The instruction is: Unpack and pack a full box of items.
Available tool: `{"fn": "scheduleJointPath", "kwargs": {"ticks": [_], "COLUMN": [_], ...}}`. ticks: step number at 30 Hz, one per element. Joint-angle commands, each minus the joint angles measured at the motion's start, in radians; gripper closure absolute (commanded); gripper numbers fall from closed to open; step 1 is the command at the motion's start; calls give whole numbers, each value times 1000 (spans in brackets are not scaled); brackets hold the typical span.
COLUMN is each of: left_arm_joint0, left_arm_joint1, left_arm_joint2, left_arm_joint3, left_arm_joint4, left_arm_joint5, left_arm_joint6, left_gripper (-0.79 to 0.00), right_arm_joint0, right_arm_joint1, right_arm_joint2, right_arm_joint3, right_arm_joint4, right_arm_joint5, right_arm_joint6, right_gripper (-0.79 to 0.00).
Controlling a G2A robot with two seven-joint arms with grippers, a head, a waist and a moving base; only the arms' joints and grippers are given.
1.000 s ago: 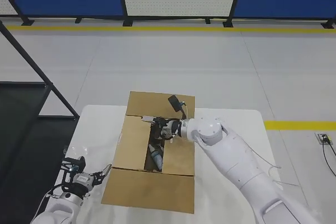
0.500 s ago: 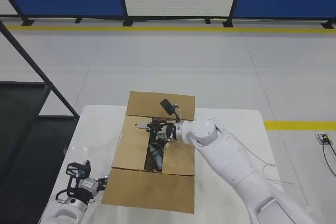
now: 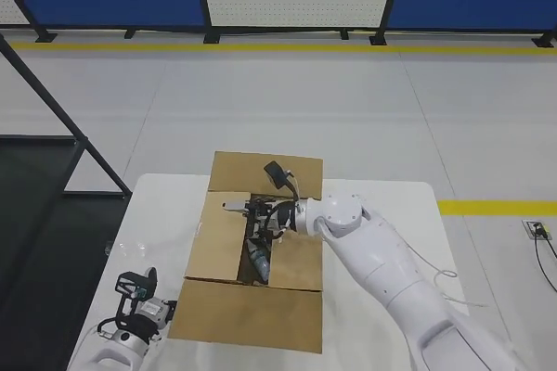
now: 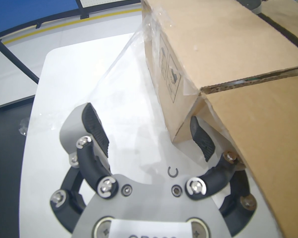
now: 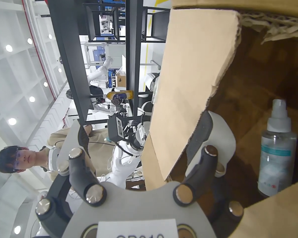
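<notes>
Where the box point(image 3: 251, 320) sits mid-table point(image 3: 158, 213), white tabletop shows on both sides of it. The left gripper point(image 4: 142, 117) is spread wide at the box's corner, one finger under the near flap point(image 4: 263, 115). The right gripper point(image 5: 144, 125) is spread too, with a side flap point(image 5: 193, 75) between its fingers. A spray bottle point(image 5: 277, 147) is inside. Black picture labels point(image 4: 168, 75) mark the box's side.

Top cam looks down on box point(image 3: 246, 315); L wrist cam close at its corner, R wrist cam peers inside.
</notes>
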Motion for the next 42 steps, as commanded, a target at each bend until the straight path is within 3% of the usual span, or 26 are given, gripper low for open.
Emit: {"fn": "scheduleJointPath", "kwargs": {"ticks": [1,10,20,32,36,42], "left_arm_joint0": [-1,11,55,57,60,83], "left_arm_joint1": [0,2,4,4,2,2], "left_arm_joint2": [-6,-104,-222,-227,-236,-277], "left_arm_joint3": [6,23,7,6,-34,-56], "left_arm_joint4": [-3,-103,-250,-260,-288,-296], "left_arm_joint5": [8,31,1,1,10,15], "left_arm_joint6": [-1,19,19,17,19,16], "left_gripper": [-785,-785,-785,-785,-785,-785], "right_arm_joint0": [3,13,25,20,-10,8], "right_arm_joint1": [-3,-20,-61,-61,-62,-90], "right_arm_joint2": [6,33,28,29,40,5], "right_arm_joint3": [3,-40,-101,-102,-150,-157], "right_arm_joint4": [9,60,113,113,118,89], "right_arm_joint5": [-11,-62,-26,-23,-6,34], "right_arm_joint6": [2,7,-102,-109,-143,-181], "right_gripper": [-785,-785,-785,-785,-785,-785]}}
